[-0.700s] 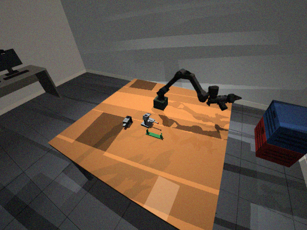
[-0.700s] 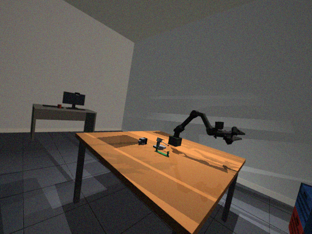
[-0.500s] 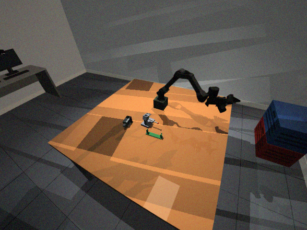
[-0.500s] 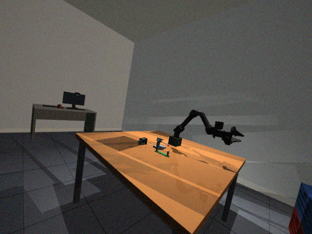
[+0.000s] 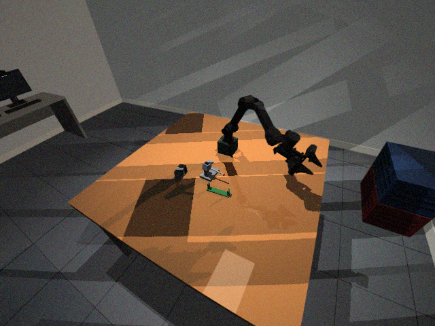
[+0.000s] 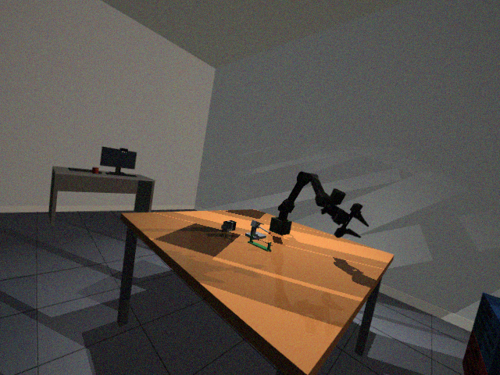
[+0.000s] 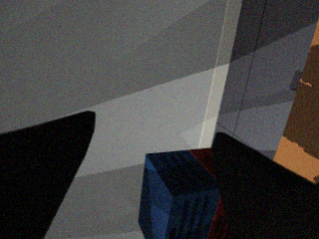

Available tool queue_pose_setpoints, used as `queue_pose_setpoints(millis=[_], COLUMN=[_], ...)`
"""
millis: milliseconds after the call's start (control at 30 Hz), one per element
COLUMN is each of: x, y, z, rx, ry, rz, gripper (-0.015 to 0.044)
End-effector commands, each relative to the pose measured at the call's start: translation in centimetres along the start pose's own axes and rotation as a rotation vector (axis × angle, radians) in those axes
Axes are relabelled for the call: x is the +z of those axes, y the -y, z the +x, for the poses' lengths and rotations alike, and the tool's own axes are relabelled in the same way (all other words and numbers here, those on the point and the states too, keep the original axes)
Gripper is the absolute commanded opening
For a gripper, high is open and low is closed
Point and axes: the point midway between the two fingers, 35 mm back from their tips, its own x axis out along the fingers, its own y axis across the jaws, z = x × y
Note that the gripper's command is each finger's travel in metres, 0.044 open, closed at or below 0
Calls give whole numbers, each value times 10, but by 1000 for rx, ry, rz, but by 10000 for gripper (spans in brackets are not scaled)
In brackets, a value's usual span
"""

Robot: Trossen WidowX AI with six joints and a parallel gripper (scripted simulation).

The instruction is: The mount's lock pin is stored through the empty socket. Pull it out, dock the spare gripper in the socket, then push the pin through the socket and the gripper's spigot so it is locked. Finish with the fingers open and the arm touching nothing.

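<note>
One spare gripper [image 5: 180, 171] [image 6: 228, 225] sits left of the grey mount [image 5: 207, 174] [image 6: 255, 234], its red-tipped lock pin [image 5: 219, 173] [image 6: 265, 230] apparently unpulled; the arm's gripper [image 5: 313, 169] [image 6: 364, 230] [image 7: 156, 130], parted and empty, must presumably swing back to extract it first. No writing is legible.

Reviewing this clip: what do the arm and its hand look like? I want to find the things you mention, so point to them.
The arm [image 5: 266, 121] [image 6: 319, 191] is matte black, with chunky joints and slim links. The hand [image 5: 316, 169] [image 6: 363, 230] [image 7: 156, 130] is black too, with two tapering fingers. No markings or cables are discernible.
</note>
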Motion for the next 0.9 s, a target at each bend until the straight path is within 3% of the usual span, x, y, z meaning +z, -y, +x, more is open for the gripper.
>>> queue_pose_setpoints(millis=[0, 433, 867], x=[58, 133, 148], y=[26, 87, 138], z=[-42, -149, -278], rx=[-183, -626, -980], ry=[117, 88, -292], rz=[-281, -772, -1141], gripper=[300, 300, 300])
